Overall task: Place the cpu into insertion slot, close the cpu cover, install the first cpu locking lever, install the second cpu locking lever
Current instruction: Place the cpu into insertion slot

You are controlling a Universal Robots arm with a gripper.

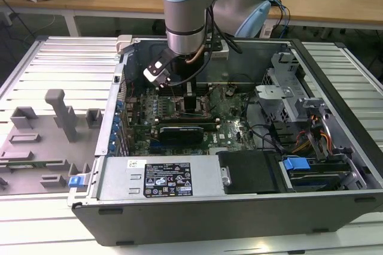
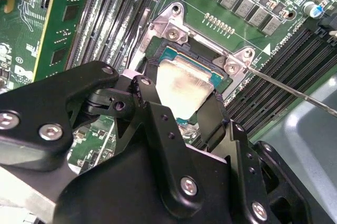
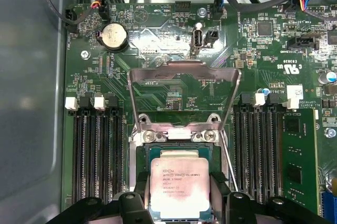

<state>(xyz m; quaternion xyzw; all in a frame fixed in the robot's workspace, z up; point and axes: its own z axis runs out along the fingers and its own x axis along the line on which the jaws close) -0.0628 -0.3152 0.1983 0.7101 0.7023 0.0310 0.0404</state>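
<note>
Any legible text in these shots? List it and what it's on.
Only a little text can be quoted with confidence.
cpu top: several printed lines, with "INTEL XEON" legible, the rest too small to read.
Green circuit board: white markings, too small to read.
Sticker on the grey metal box: dense print and symbols, unreadable.

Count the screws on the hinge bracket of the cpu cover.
2: one screw sits at one end of the hinge bracket, and one at the other, between the raised cpu cover and the cpu. The end effector may hide others.
</note>
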